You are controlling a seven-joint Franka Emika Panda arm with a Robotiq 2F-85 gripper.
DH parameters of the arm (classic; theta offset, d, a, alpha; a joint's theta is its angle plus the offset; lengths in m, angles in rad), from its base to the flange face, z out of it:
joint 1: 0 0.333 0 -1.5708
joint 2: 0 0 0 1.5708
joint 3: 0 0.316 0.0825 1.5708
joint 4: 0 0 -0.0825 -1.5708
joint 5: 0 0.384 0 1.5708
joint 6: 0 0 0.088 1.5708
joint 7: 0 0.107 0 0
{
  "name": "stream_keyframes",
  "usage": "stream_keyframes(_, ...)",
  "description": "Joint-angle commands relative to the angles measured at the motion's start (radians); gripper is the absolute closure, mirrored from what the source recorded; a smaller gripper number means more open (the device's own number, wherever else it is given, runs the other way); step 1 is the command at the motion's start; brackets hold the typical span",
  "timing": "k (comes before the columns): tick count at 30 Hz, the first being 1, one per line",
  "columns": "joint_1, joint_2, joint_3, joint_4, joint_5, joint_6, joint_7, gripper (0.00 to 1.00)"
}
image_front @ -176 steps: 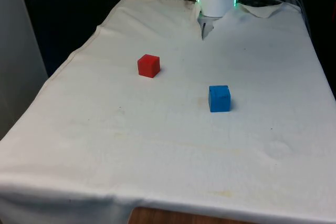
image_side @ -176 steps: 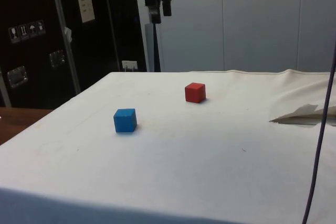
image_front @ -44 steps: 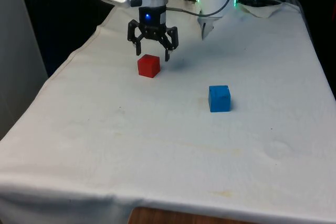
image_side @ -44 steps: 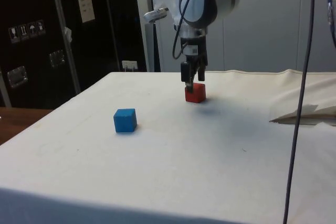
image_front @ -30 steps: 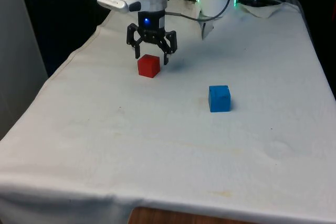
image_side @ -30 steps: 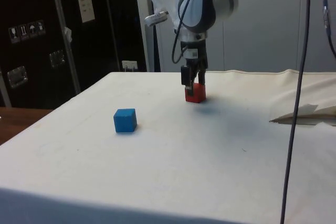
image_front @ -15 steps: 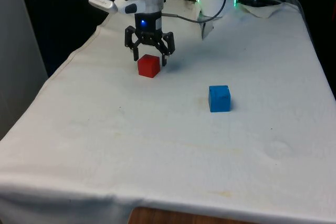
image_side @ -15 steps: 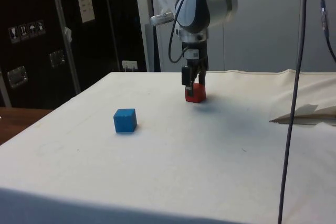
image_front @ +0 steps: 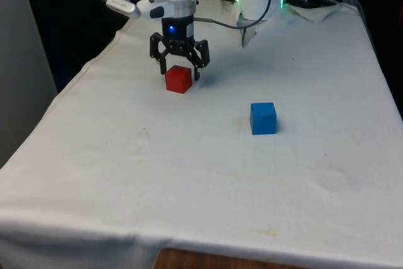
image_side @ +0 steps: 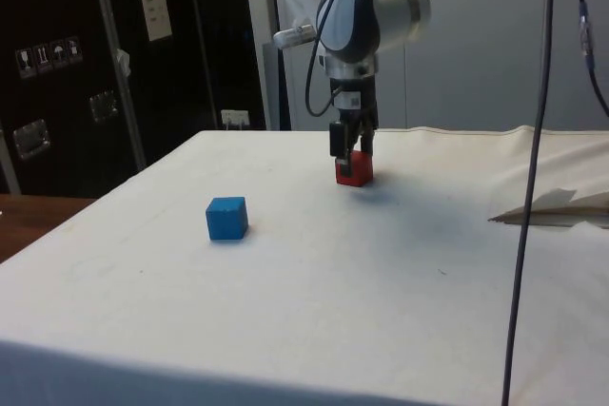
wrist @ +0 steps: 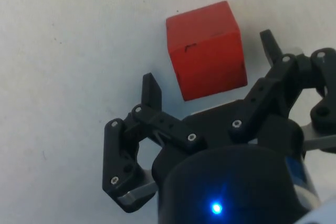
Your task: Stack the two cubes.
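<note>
Fingers [wrist: 153, 92] straddle red cube [wrist: 206, 49], skewed between them.

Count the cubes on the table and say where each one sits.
2. The red cube sits between the open gripper's fingers; the blue cube stands apart, nearer the front view's right. None look hidden.

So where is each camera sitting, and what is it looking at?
Front view: sits at the table's near end, looks along the white cloth at the red cube and blue cube; the white arm and its gripper show.
Side view: sits beside the table, faces dark cabinets; the arm reaches down over the red cube.
Wrist view: rides on the arm, looks down; the open fingers flank the red cube.
All three share the red cube and gripper; the front and side views share the blue cube.
</note>
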Motion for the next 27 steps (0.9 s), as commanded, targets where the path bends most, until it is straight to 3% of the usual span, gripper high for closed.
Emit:
stream_keyframes(1, -0.010, 0.004, 0.011, 0.005, 0.013, 0.003, -0.010, 0.00)
stream_keyframes(4, -0.009, 0.009, 0.009, 0.011, 0.012, 0.001, -0.009, 0.03)
stream_keyframes(5, -0.009, 0.010, 0.009, 0.012, 0.012, 0.001, -0.009, 0.11)
stream_keyframes(6, 0.000, 0.011, -0.001, 0.010, 0.000, 0.000, 0.000, 0.20)
stream_keyframes(7, -0.009, 0.011, 0.008, 0.012, 0.011, 0.001, -0.009, 0.20)
stream_keyframes(10, -0.009, 0.012, 0.008, 0.013, 0.011, 0.000, -0.009, 0.54)
stream_keyframes(11, -0.009, 0.012, 0.008, 0.014, 0.011, 0.000, -0.009, 0.77)
stream_keyframes(12, -0.009, 0.012, 0.008, 0.014, 0.011, 0.000, -0.009, 0.93)
stream_keyframes(13, -0.009, 0.012, 0.008, 0.014, 0.011, 0.000, -0.009, 0.99)
stream_keyframes(15, -0.009, 0.012, 0.007, 0.014, 0.011, -0.001, -0.009, 0.99)
stream_keyframes(16, 0.000, 0.012, -0.002, 0.011, 0.000, -0.001, 0.000, 0.99)
stream_keyframes(17, -0.009, 0.012, 0.007, 0.014, 0.011, -0.001, -0.009, 0.99)
stream_keyframes(24, -0.006, 0.012, 0.004, 0.014, 0.007, -0.001, -0.005, 0.98)
stream_keyframes(26, 0.000, 0.012, -0.002, 0.011, 0.000, -0.001, 0.000, 0.98)
stream_keyframes(27, -0.004, 0.011, 0.001, 0.013, 0.003, -0.002, -0.003, 0.98)
